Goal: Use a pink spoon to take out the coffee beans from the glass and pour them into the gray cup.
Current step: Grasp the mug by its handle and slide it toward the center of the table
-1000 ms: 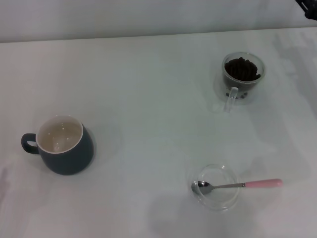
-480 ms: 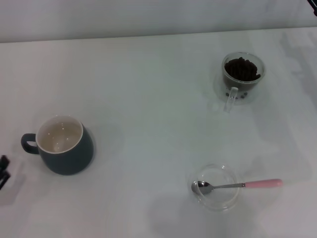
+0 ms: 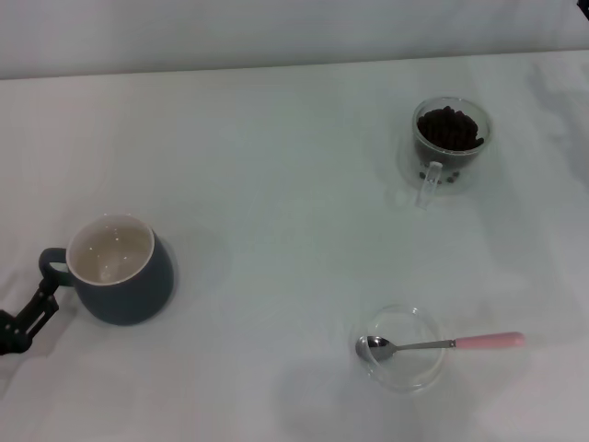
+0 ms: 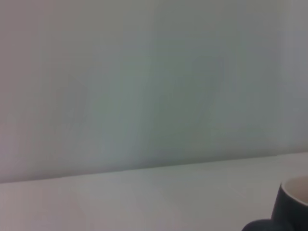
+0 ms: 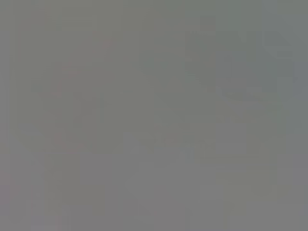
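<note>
Reaching in at the lower left of the head view, the left gripper (image 3: 32, 308) sits just beside the gray cup's (image 3: 124, 270) handle; I cannot tell how wide it stands. The pink spoon (image 3: 442, 343) rests across a clear dish (image 3: 402, 347) at lower right. Coffee beans (image 3: 448, 128) fill the glass (image 3: 448, 145) at upper right.

- White table (image 3: 276, 184): a plain matte surface filling the scene, evenly and softly lit.
- Pale wall (image 3: 276, 32): a bare band along the table's far edge.
</note>
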You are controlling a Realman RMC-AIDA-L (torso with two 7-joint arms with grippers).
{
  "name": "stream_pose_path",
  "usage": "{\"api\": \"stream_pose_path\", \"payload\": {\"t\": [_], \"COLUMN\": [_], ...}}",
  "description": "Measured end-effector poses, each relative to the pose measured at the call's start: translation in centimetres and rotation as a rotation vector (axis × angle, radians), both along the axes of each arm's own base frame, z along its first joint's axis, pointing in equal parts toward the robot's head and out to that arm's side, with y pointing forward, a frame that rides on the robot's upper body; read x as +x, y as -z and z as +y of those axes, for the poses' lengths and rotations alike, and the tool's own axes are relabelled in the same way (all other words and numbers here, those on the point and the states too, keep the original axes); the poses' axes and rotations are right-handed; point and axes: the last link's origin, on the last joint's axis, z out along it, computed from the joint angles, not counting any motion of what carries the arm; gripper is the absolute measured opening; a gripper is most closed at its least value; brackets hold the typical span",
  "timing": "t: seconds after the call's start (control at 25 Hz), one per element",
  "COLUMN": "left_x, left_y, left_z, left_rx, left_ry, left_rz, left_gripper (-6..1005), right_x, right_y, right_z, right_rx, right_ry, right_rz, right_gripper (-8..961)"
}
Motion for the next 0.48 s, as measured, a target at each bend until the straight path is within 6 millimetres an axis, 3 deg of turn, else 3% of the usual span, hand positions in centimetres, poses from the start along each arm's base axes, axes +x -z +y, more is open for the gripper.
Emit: {"api": "stream_pose_path", "payload": {"t": [0.48], "left_x": [0.8], "left_y": [0.8], "left_z": [1.8], "left_rx": [-0.020], "left_ry": [0.020], "left_rz": [0.037], "left_gripper": [825], "right_x": [0.4], "right_y": [0.4], "right_z": [-0.4], "right_rx": [-0.004], "right_ry": [0.015], "right_rz": [0.023], "right_gripper": [835]}}
